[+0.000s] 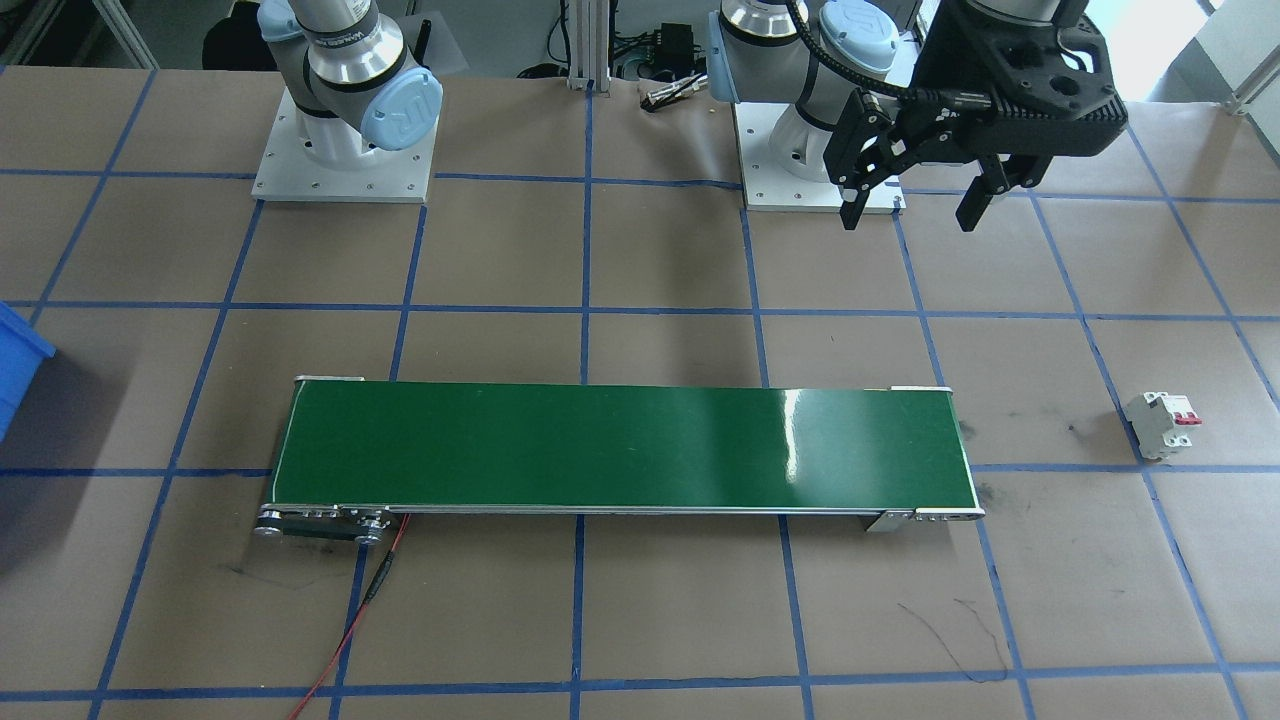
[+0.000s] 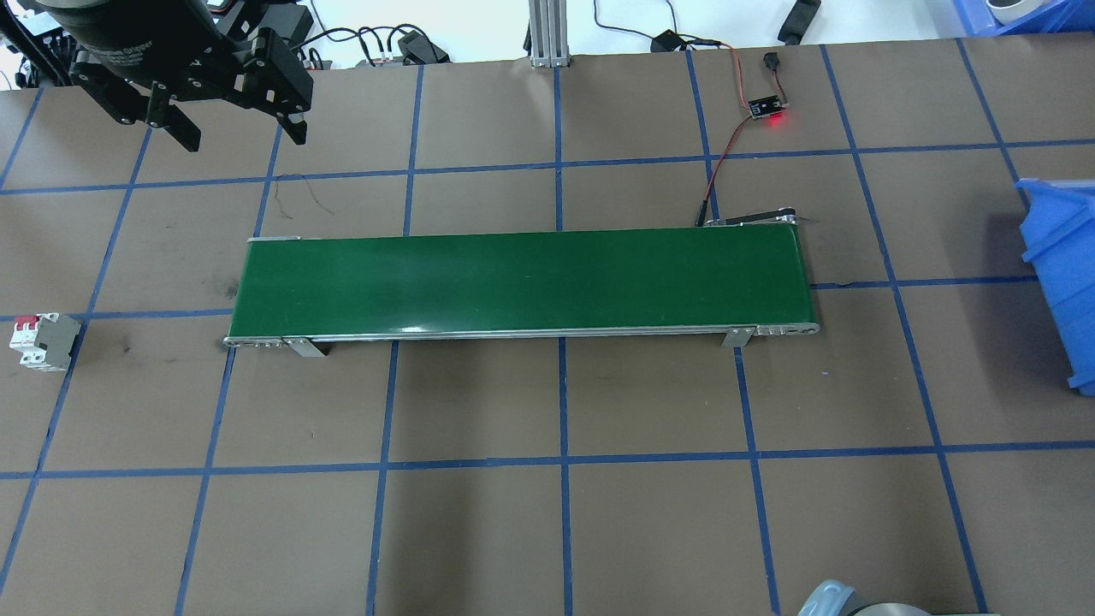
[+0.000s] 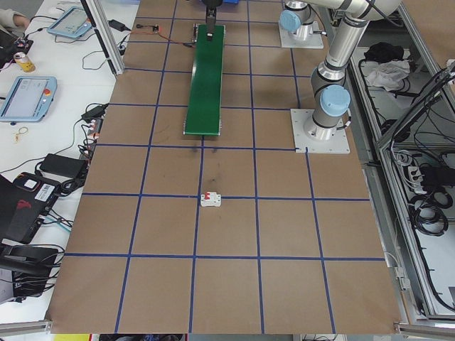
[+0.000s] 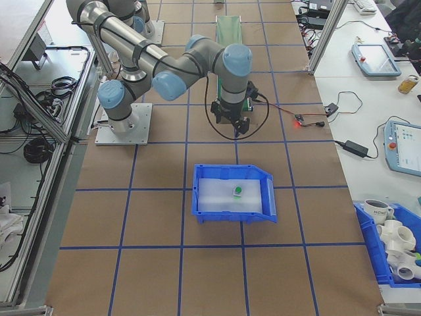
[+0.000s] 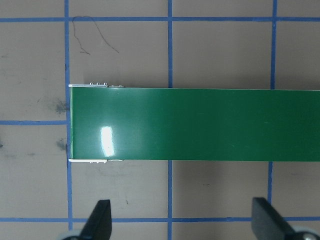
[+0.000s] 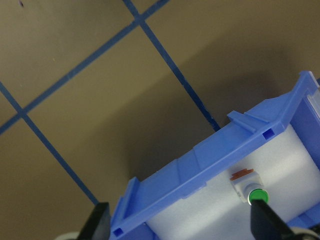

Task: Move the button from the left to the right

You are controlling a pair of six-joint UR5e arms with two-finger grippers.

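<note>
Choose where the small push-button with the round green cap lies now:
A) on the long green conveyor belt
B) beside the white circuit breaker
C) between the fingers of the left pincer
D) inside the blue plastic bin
D: the small push-button with the round green cap lies on the white lining inside the blue plastic bin, as the right wrist view also shows.

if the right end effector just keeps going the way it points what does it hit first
Probably the near wall of the blue bin, or the table beside it; depth is unclear. The right end effector is open, and the button lies inside the bin.
</note>
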